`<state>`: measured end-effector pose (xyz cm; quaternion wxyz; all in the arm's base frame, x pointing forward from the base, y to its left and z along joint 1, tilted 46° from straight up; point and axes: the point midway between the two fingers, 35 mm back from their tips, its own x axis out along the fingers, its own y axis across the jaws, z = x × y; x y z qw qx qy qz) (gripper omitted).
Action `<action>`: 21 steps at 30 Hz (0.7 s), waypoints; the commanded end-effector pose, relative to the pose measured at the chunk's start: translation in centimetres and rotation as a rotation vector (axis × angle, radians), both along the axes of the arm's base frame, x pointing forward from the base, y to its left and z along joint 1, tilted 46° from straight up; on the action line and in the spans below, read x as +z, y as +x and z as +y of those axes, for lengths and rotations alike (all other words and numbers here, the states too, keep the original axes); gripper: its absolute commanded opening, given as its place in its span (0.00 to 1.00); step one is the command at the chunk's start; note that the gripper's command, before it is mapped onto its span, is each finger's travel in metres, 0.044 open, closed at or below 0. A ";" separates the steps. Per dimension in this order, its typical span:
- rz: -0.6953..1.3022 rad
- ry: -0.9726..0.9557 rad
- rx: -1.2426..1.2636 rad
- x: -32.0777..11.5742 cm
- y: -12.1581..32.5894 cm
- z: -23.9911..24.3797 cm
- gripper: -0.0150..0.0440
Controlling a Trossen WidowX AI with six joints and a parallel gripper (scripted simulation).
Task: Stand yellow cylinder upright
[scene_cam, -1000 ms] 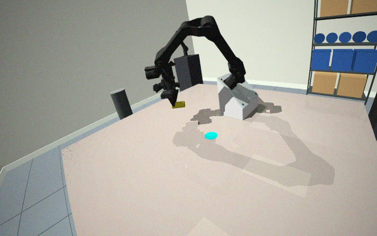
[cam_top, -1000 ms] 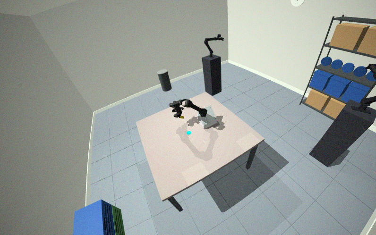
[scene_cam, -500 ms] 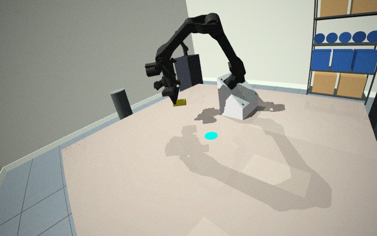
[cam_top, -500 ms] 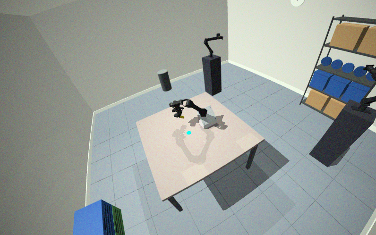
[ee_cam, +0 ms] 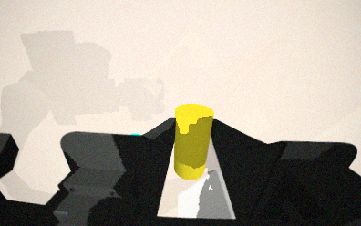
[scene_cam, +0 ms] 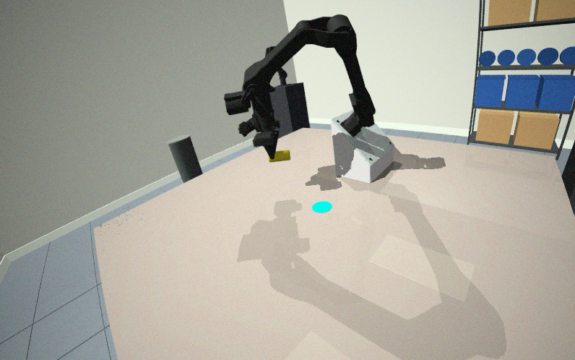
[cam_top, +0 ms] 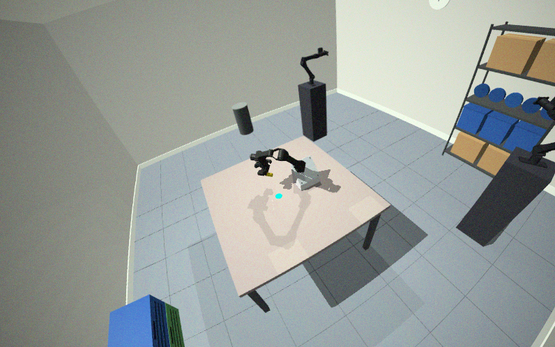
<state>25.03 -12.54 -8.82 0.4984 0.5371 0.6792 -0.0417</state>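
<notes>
The gripper point(scene_cam: 271, 153) hangs above the table point(scene_cam: 212, 275), pointing down and clenched on the yellow cylinder point(scene_cam: 279, 155), which lies level between its fingers with one end sticking out to the side. The cyan circle point(scene_cam: 321, 206) sits on the table below the gripper and off toward the arm's white base point(scene_cam: 360, 152), well apart from the cylinder. Behind the gripper, a grey drum point(scene_cam: 185, 157) stands on the floor, its top closed, so I can't tell what's in it.
</notes>
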 end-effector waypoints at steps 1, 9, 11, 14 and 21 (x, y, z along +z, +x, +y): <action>-0.002 0.003 -0.001 1.0 0.2 0.7 0.43; -0.008 0.001 0.003 2.9 0.7 2.2 0.43; -0.009 0.001 0.003 3.4 0.8 2.6 0.43; -0.011 0.001 0.004 4.1 0.9 3.1 0.43; -0.016 0.002 0.006 5.6 1.1 4.5 0.43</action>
